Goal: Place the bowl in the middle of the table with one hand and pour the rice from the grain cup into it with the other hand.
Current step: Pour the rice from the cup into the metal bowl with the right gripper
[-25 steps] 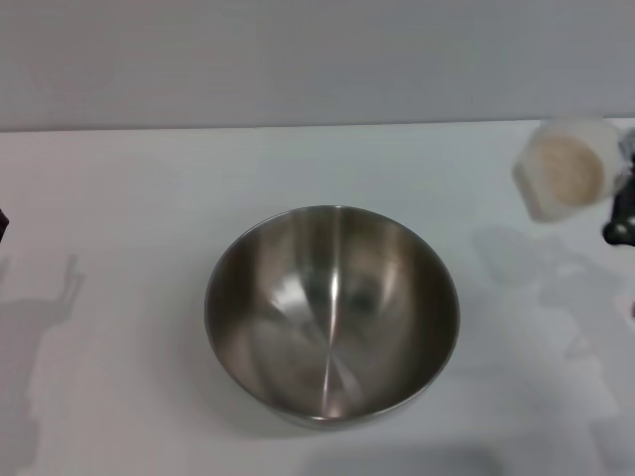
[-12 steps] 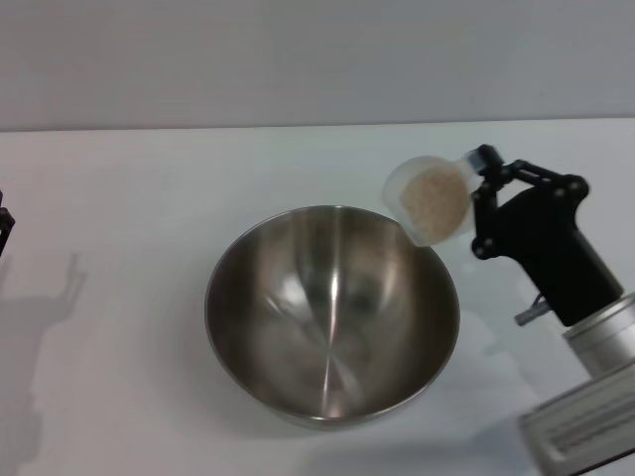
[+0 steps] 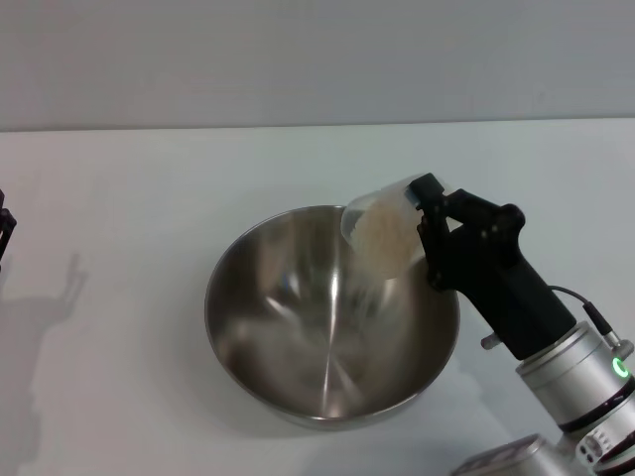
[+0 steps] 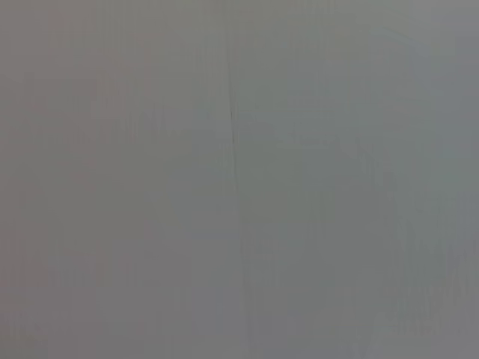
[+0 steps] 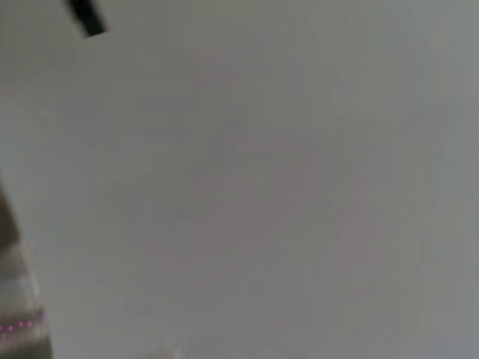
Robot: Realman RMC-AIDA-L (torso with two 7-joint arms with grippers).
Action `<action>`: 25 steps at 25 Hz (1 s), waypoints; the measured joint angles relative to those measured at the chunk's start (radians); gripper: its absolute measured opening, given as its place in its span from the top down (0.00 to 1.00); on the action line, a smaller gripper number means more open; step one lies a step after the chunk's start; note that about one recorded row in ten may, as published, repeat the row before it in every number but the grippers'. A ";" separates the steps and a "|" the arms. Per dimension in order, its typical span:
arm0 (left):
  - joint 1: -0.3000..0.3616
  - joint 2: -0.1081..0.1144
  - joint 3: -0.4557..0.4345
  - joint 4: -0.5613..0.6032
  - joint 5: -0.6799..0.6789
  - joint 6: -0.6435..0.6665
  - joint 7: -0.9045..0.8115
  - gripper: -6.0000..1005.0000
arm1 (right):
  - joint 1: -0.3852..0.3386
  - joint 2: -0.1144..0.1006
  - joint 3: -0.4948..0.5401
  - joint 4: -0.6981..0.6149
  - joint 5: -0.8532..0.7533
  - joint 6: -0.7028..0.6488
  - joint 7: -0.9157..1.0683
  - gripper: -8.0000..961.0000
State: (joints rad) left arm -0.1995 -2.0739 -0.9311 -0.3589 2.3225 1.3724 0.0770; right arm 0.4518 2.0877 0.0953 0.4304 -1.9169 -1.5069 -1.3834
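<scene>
The steel bowl (image 3: 298,327) sits on the white table (image 3: 139,198), near the middle of the head view. My right gripper (image 3: 429,230) is shut on the clear grain cup (image 3: 382,230), held tipped toward the left over the bowl's right rim. The rice (image 3: 382,241) fills the tilted cup, its mouth facing into the bowl. A blurred pale streak runs from the cup down toward the bowl's inside. My left gripper (image 3: 4,230) barely shows at the left edge of the table. The left wrist view shows only plain grey surface.
A grey wall (image 3: 317,59) runs behind the table's far edge. The right arm's silver body (image 3: 575,377) reaches in from the lower right corner. Bare tabletop lies left of the bowl.
The right arm has carried the cup from the table's far right to over the bowl's right rim and tipped it further toward the bowl. The bowl has stayed put.
</scene>
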 joint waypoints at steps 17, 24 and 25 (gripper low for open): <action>0.004 -0.002 0.000 0.000 -0.003 -0.002 -0.003 0.14 | -0.026 0.005 -0.005 0.051 -0.070 0.026 -0.526 0.98; 0.001 -0.002 0.000 0.000 -0.003 -0.003 -0.003 0.14 | -0.027 0.005 -0.005 0.079 -0.071 0.070 -0.710 0.98; 0.001 -0.002 0.000 0.000 -0.003 -0.004 -0.003 0.14 | -0.027 0.005 -0.005 0.082 -0.071 0.074 -0.731 0.98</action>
State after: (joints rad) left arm -0.1988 -2.0755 -0.9312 -0.3589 2.3195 1.3689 0.0736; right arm 0.4248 2.0924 0.0907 0.5121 -1.9881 -1.4326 -2.1148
